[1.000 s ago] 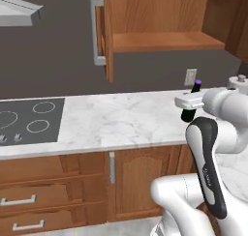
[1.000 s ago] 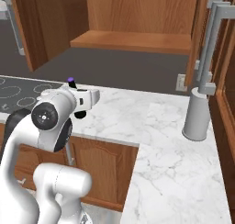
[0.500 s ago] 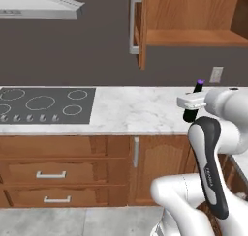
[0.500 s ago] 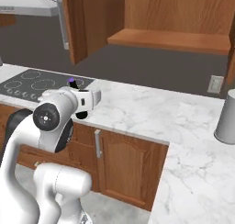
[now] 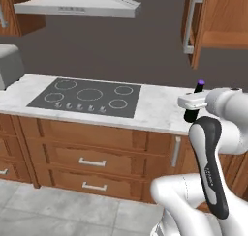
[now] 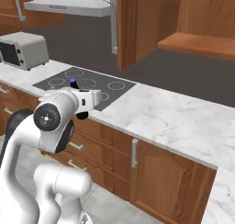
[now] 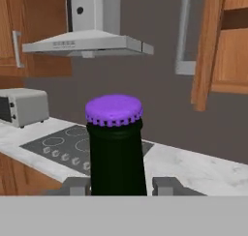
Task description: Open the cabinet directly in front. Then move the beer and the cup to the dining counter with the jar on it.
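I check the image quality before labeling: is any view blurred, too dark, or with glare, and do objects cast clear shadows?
Left base view: evenly lit, no glare, the cooktop sharp, shadows faint. Right base view: same flat light, the toaster oven clear. Hand view: the beer bottle sits very close and looks slightly soft, its dark glass showing little detail; the range hood behind is legible.
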Available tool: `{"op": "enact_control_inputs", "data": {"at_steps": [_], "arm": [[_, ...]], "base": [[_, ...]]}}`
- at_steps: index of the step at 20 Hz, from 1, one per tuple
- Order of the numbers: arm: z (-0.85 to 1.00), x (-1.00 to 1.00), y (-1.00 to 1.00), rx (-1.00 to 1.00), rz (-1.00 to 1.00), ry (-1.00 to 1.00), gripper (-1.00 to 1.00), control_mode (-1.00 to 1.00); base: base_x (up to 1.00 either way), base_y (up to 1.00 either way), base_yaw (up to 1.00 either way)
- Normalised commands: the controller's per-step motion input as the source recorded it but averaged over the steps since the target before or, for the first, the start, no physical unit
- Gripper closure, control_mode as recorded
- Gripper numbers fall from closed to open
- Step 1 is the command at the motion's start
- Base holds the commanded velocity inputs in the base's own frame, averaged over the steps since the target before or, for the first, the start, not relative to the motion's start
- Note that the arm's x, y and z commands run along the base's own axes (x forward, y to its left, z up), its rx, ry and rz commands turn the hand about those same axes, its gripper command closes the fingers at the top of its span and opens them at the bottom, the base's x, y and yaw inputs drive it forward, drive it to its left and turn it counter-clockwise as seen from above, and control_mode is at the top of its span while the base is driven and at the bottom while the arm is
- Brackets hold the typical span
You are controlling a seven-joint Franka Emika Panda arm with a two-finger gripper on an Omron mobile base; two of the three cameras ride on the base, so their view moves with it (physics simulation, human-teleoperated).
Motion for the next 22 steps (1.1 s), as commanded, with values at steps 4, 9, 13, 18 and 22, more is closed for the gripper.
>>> {"op": "enact_control_inputs", "data": {"at_steps": [4, 9, 13, 18, 22], "arm": [[0.00, 0.00, 0.00, 0.00, 0.00, 0.00, 1.00, 1.00], [0.00, 0.00, 0.00, 0.00, 0.00, 0.00, 1.00, 1.00], [0.00, 0.00, 0.00, 0.00, 0.00, 0.00, 1.00, 1.00], [0.00, 0.00, 0.00, 0.00, 0.00, 0.00, 1.00, 1.00], [0.00, 0.00, 0.00, 0.00, 0.00, 0.00, 1.00, 1.00]], "base": [[-0.05, 0.54, 0.38], [-0.13, 0.42, 0.35], [-0.14, 0.29, 0.34], [-0.16, 0.24, 0.32], [-0.07, 0.25, 0.34]]}}
